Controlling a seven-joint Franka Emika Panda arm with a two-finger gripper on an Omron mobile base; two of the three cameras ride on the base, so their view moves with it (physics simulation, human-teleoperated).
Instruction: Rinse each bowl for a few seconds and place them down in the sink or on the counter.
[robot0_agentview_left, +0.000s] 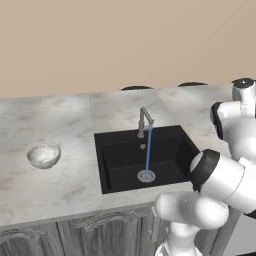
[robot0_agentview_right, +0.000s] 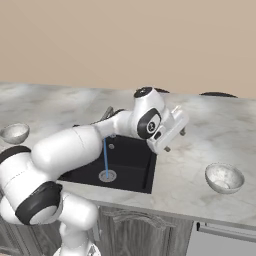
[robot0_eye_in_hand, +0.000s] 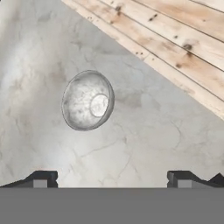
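Now tool (robot0_eye_in_hand: 112, 178) spread wide, empty, above right bowl (robot0_eye_in_hand: 87, 100); faucet (robot0_agentview_left: 144, 121) running, well apart.

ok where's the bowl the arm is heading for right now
That bowl sits upright on the counter to the right of the sink in the right base view, near the front edge. In the hand view it lies ahead of the open gripper, untouched.

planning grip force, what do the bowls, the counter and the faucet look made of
The bowls: glazed ceramic, probably; glossy speckled white-grey with highlights. The counter: polished stone, likely marble; light grey with darker veins. The faucet: brushed metal, seemingly; flat grey and angular, with water running from it.
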